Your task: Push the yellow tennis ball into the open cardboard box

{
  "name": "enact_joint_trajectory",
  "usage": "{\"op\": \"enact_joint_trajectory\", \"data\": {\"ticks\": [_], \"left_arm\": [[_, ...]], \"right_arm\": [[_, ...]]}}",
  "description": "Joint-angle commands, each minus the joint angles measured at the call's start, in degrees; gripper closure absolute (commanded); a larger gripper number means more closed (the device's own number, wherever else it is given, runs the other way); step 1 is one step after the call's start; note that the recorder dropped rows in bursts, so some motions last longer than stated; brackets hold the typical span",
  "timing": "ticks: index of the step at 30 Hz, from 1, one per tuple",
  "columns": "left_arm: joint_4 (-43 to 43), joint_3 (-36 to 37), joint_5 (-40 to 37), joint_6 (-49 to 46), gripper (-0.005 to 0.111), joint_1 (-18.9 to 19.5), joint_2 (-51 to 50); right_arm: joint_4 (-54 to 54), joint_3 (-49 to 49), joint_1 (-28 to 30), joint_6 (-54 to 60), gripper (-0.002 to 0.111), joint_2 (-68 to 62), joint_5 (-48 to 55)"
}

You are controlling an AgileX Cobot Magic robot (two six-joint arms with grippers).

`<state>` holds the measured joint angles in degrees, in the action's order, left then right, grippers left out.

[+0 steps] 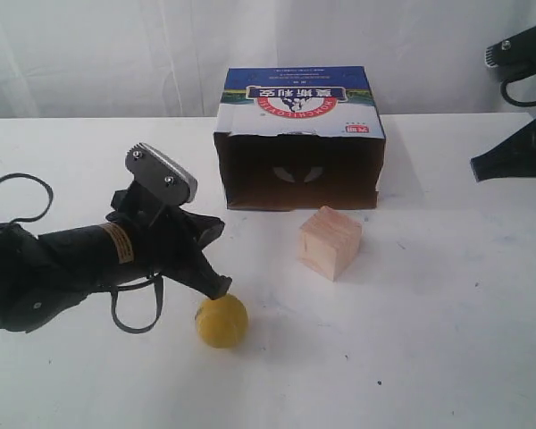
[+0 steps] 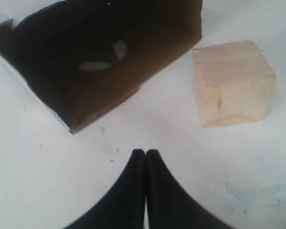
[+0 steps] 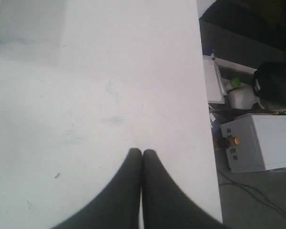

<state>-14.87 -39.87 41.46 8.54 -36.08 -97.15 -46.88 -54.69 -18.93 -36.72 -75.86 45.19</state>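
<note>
The yellow tennis ball (image 1: 221, 321) lies on the white table near the front, left of centre. My left gripper (image 1: 220, 288) is shut with nothing in it, its tips hovering above the ball. In the left wrist view the shut left gripper (image 2: 146, 152) points toward the open cardboard box (image 2: 90, 57), and the ball is hidden beneath the fingers. The open cardboard box (image 1: 299, 147) lies on its side at the back centre, its dark opening facing the front. My right gripper (image 3: 142, 152) is shut and empty, raised at the far right (image 1: 518, 161).
A pale wooden cube (image 1: 330, 241) stands in front of the box's right corner, also seen in the left wrist view (image 2: 231, 83). The table's right edge (image 3: 207, 143) runs beside my right gripper, with equipment on the floor beyond. A black cable (image 1: 18, 192) loops at the left.
</note>
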Motion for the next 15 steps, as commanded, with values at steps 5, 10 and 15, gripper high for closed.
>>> {"op": "enact_joint_trajectory", "data": {"ticks": [5,10,15], "left_arm": [[-17.81,4.43,2.92,17.0,0.107,0.03,0.67],[-15.21,3.08,5.01,17.0,0.107,0.03,-3.47],[-14.38,-1.48,4.75,14.19,0.107,0.03,-10.16]], "right_arm": [[-0.2,3.25,0.29,-0.38,0.108,0.29,-3.1],[0.42,5.87,0.29,-0.5,0.108,0.29,-1.89],[2.42,7.4,0.29,-0.5,0.108,0.29,1.56]]}}
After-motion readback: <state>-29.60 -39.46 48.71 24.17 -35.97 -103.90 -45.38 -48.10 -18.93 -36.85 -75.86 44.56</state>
